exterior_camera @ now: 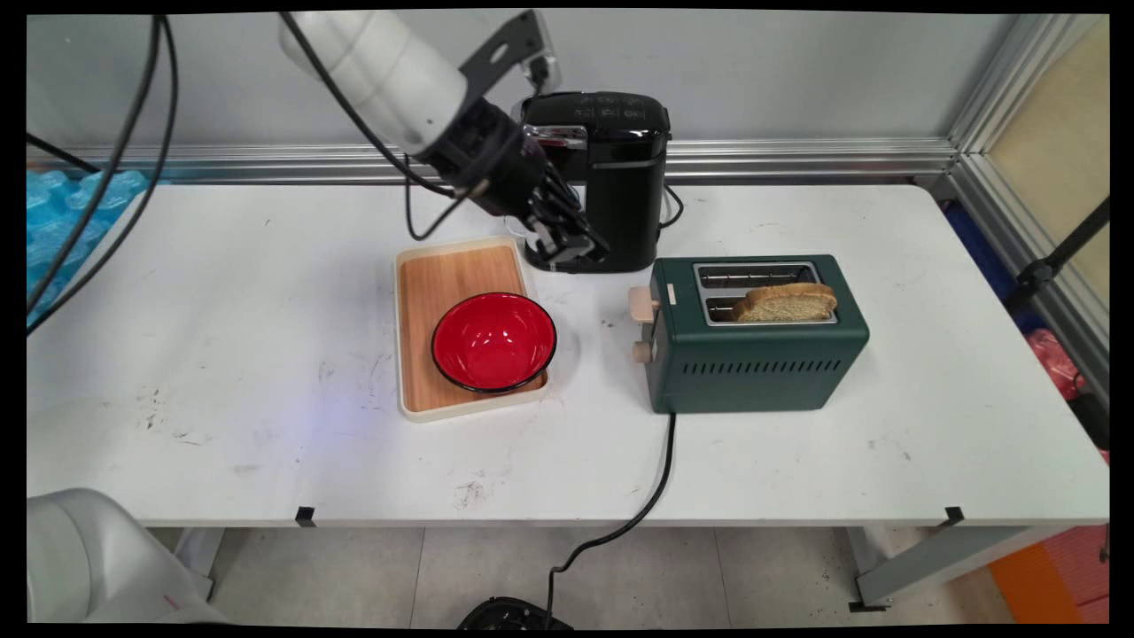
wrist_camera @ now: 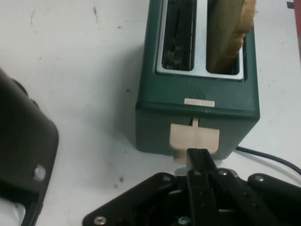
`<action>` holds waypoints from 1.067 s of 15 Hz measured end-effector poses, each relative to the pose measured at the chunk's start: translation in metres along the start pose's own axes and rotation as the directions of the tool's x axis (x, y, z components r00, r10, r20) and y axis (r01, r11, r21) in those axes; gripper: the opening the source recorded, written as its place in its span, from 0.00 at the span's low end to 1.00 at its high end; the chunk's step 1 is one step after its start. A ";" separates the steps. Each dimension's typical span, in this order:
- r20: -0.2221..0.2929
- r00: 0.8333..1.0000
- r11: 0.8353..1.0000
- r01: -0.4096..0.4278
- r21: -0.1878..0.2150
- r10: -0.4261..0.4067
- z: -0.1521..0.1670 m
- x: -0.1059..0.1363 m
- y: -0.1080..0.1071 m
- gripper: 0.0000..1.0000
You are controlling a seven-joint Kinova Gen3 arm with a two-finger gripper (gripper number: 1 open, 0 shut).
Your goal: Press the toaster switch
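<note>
Green toaster [exterior_camera: 757, 359] on my counter [exterior_camera: 266, 354] with one bread slice [exterior_camera: 785, 303] in its near slot, far slot empty, red bowl [exterior_camera: 493, 342] empty on a wooden tray [exterior_camera: 443, 283], my gripper [exterior_camera: 580, 244] closed, empty, between tray and toaster lever [wrist_camera: 194, 139], black coffee maker [exterior_camera: 611, 177] close behind it.

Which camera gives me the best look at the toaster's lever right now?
The hand view: the cream lever sits close and centred on the green toaster, just beyond the hand. The main view shows the lever only small, side-on at the toaster's left end.

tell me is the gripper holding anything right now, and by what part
Nothing is held. The gripper has its fingers shut together with nothing between them, its tip close before the toaster and its cream lever.
</note>
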 end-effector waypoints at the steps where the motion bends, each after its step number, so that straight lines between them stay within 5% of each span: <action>1: -0.001 1.000 1.000 -0.001 -0.001 0.001 0.004 0.001 0.000 0.00; 16: -0.009 1.000 1.000 -0.007 -0.025 0.007 0.076 -0.005 -0.002 0.00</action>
